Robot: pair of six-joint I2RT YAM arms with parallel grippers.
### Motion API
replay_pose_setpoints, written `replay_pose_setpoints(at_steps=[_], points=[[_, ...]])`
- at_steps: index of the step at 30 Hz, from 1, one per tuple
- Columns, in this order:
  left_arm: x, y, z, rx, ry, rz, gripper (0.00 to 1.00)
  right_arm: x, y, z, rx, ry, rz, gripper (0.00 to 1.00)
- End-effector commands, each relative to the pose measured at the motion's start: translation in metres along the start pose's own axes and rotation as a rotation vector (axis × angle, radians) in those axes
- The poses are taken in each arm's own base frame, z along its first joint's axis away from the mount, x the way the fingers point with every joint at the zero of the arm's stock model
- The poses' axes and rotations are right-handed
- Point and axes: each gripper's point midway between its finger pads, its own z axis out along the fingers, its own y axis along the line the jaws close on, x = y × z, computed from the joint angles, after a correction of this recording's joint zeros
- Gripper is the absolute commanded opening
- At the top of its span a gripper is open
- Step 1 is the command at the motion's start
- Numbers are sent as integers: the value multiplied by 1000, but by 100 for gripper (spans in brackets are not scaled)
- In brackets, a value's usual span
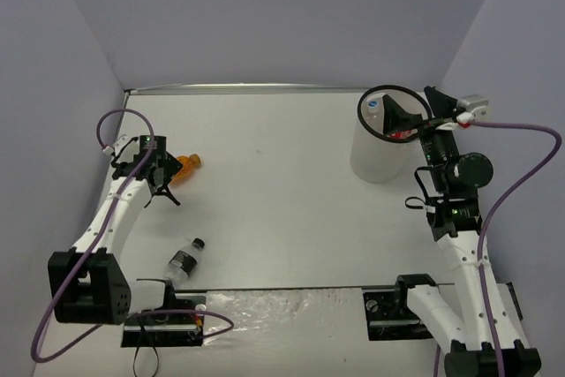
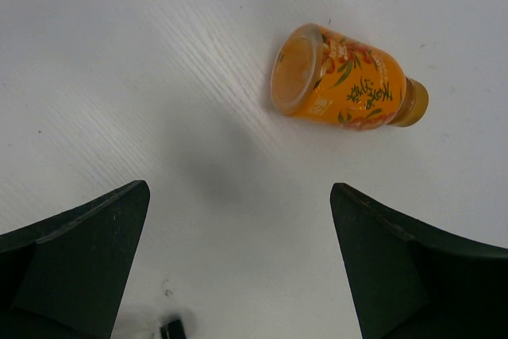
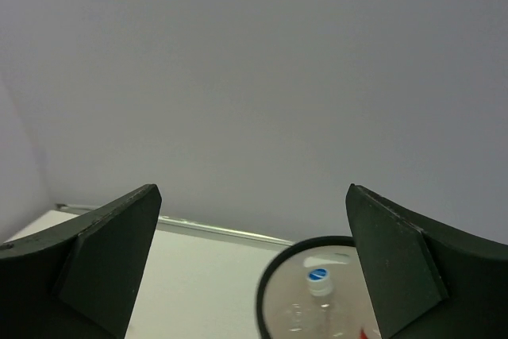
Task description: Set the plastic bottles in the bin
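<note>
**Both sets of fingers wide open, two bottles lying out on the counter**

The left fingers (image 2: 87, 252) are spread wide with nothing between them, hanging over the counter (image 1: 282, 209). The orange bottle (image 2: 349, 81) lies on its side just past the tips, about 1 o'clock in the wrist view, not touching them, cap pointing to 3 o'clock. The right fingers (image 3: 103, 260) are spread just as wide and empty, parked over the mouth of the white bin (image 1: 378, 163) out at the counter's 2 o'clock corner. Down in the bin there's a clear bottle (image 3: 317, 275) with a blue cap, plus a bit of red (image 1: 403, 135) I can't make out. The black-capped bottle (image 1: 184, 262) lies on its side at roughly 6 o'clock from the left fingers, near that arm's base.
</note>
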Motion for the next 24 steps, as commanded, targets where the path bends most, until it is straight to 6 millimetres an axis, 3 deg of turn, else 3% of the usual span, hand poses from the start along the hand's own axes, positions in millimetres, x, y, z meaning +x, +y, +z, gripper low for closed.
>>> replay_pose_setpoints(at_steps=[1,4,8,10,17,24], points=[[-30,-47,17,99,-13,-127,97,-16,41,-20,-118,-94,128,100],[-32,-52,32,66,51,-229,97,4,47,-27,-119,-70,163,100],[-31,-41,35,-25,-13,-499,97,24,37,-23,-55,-14,172,100],[-28,-57,31,44,-48,-607,97,30,36,-22,-51,2,164,100],[-21,-80,24,23,-112,-713,97,46,33,-18,-49,39,148,100],[-13,-83,33,-10,-190,-830,97,60,23,-16,-2,101,104,100]])
